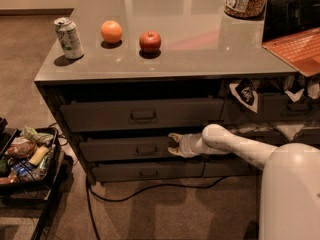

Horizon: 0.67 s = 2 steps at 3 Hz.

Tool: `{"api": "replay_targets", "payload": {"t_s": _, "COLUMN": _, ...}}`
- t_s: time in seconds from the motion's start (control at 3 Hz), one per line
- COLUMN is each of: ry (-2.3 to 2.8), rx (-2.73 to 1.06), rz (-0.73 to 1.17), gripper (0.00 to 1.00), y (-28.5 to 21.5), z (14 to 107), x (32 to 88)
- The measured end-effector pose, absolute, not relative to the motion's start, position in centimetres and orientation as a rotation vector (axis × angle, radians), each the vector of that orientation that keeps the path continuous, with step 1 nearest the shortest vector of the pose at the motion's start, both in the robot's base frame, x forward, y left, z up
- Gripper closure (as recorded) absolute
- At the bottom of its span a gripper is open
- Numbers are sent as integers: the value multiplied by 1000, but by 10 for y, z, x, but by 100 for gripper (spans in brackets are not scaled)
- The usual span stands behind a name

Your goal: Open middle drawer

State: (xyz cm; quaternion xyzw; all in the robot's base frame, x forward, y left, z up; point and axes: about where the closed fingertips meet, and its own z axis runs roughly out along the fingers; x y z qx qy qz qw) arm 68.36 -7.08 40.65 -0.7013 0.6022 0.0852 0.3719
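My arm (240,149) is reaching in from the lower right, and my end effector (173,144) is sitting at the right end of the middle drawer (115,149), with its two fingers partly closed, most likely gripping the drawer's front. The drawer's small pull handle (146,150) is lying just beside the fingertips, to their left, and they are not touching it. I am judging that the drawer is hardly out yet.

To do this step well, I should be keeping my grip and pulling straight toward me and level, not catching the taller drawer (100,116) above or the low one (115,173) under it. Further back, a can (68,38), an orange (111,32) and an apple (150,41) are standing on the bench (210,54), so I should be pulling without jerks.
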Motion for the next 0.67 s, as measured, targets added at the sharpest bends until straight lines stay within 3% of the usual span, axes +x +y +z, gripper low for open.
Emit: {"api": "replay_targets", "payload": {"t_s": 0.67, "ry": 1546, "rx": -1799, "rz": 236, "gripper": 72, "y": -69, "z": 409, "x": 679}}
